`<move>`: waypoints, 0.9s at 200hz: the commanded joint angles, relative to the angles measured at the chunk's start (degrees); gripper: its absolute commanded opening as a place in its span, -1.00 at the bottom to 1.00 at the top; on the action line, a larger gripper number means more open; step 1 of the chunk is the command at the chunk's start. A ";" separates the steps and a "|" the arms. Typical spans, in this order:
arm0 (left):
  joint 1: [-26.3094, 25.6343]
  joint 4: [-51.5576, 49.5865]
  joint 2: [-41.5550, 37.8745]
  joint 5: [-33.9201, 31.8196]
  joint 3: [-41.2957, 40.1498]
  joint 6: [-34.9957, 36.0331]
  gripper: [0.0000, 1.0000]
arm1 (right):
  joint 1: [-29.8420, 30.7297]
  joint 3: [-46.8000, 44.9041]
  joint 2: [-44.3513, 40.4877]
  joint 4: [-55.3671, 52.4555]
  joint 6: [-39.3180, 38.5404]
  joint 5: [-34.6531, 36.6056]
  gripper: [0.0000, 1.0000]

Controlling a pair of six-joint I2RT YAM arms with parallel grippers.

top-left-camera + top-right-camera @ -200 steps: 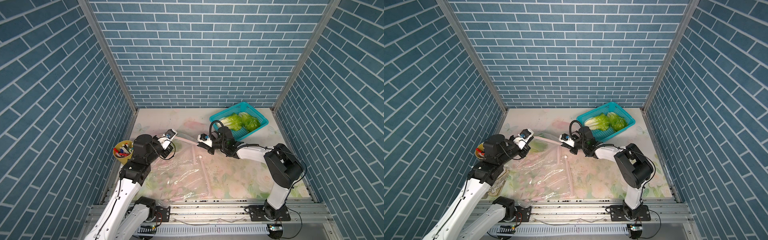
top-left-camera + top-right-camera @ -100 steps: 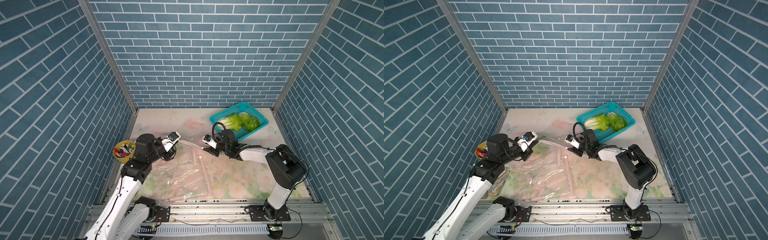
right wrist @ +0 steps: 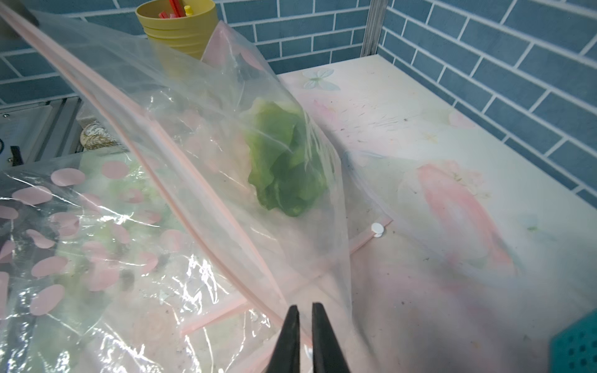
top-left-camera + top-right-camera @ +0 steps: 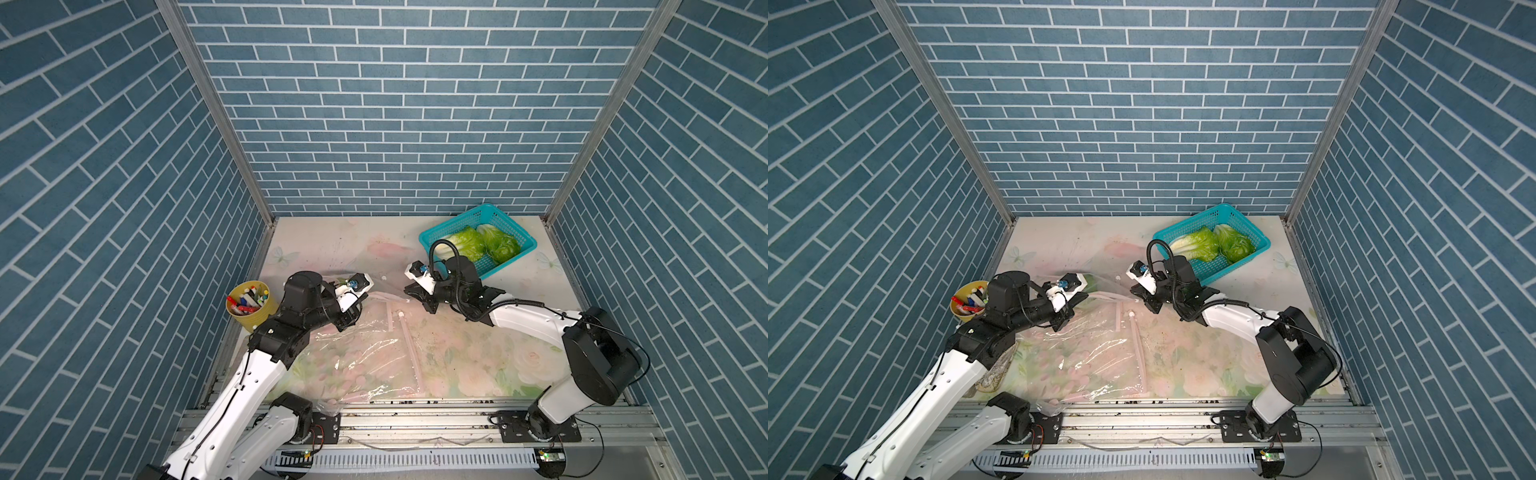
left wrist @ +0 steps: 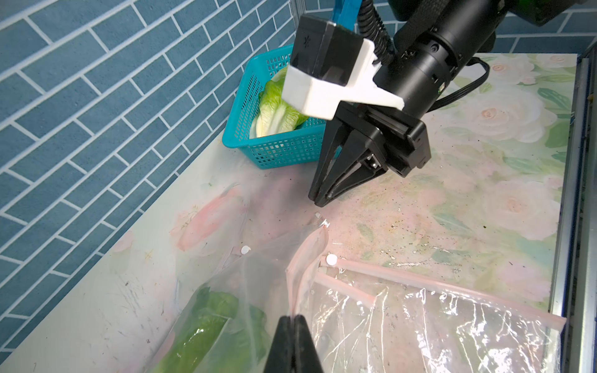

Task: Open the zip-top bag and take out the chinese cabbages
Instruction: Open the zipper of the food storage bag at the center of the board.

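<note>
As left tool [image 5: 293,319] pinches bag [image 5: 420,323], elbow [image 4: 277,338] bent

I've got my left tool [image 5: 293,318] on the rim of the zip-top bag [image 4: 365,353]. The bag is spread over the counter [image 4: 332,245], between that tool and my right tool [image 5: 318,200]. One cabbage [image 3: 284,168] lies inside the bag, beside the left tool. Two more cabbages [image 4: 469,243] sit in the basket [image 5: 284,151] just behind the right tool, and the cup [image 4: 249,309] stands beside the left arm.

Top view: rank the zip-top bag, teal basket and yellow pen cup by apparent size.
1. zip-top bag, by far the largest
2. teal basket, which sits farther from the camera but still looks clearly bigger than the cup
3. yellow pen cup
</note>
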 commanded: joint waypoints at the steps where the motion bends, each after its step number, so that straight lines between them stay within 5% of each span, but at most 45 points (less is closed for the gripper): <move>1: -0.47 -0.61 0.27 -0.23 -0.58 -0.63 -1.00 | 0.82 -0.47 1.42 -0.43 4.28 -0.40 -0.83; 180: -0.70 0.22 1.58 -1.06 -0.54 -1.55 -1.00 | 4.35 2.18 6.47 1.12 9.35 2.05 -0.98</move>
